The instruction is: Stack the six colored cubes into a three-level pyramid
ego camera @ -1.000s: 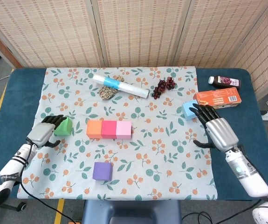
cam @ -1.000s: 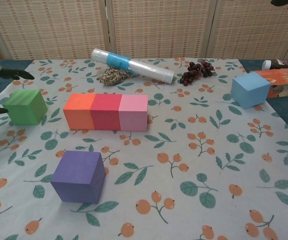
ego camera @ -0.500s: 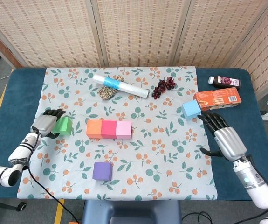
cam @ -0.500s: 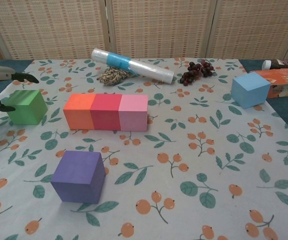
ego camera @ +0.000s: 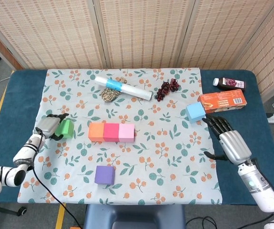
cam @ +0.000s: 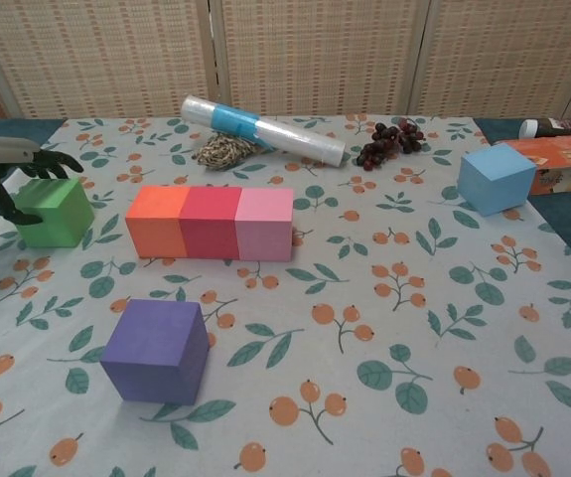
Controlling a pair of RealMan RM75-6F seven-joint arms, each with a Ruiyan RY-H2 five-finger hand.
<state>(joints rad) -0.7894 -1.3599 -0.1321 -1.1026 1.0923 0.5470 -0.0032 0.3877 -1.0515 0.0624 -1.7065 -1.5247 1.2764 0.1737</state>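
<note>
An orange cube [ego camera: 96,132], a red cube [ego camera: 111,131] and a pink cube [ego camera: 126,131] stand touching in a row mid-cloth. The purple cube [ego camera: 104,174] sits alone nearer the front. At the left lies the green cube [ego camera: 66,129], also in the chest view [cam: 55,212]. My left hand [ego camera: 48,125] reaches around it: fingers [cam: 55,160] arch over its top rear edge and the thumb sits by its front face, with contact unclear. The cube rests on the cloth. My right hand [ego camera: 229,140] lies open, fingers spread, just in front and right of the blue cube [ego camera: 195,112].
A clear plastic roll with a blue band [ego camera: 124,88], a seed-like bundle [ego camera: 110,94] and dark grapes [ego camera: 167,88] lie at the back of the floral cloth [ego camera: 170,157]. An orange box [ego camera: 222,100] and a small bottle [ego camera: 229,83] sit behind the blue cube.
My left hand has moved in to the green cube and its fingers have curled over the top. My right hand pulled back from the blue cube, then stayed still.
</note>
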